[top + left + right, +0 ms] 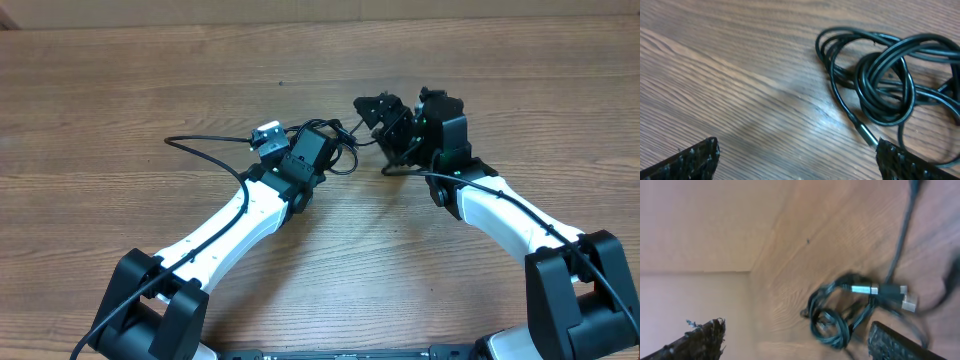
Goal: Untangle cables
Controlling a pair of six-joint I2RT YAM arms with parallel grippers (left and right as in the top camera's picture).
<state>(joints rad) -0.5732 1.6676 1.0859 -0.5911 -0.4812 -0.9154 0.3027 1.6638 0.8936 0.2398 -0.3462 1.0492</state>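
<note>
Lying looped and knotted on the wooden desk, the black cables sit between two robot grippers. The left gripper has its jaws apart with nothing between them, and the tangle lies just ahead, toward its right finger. One slim plug tip ends just beside that finger. The right gripper faces the same bundle from the opposite side, its jaws also spread and empty. The left gripper's own camera cable loops out to the left and back along its arm.
</note>
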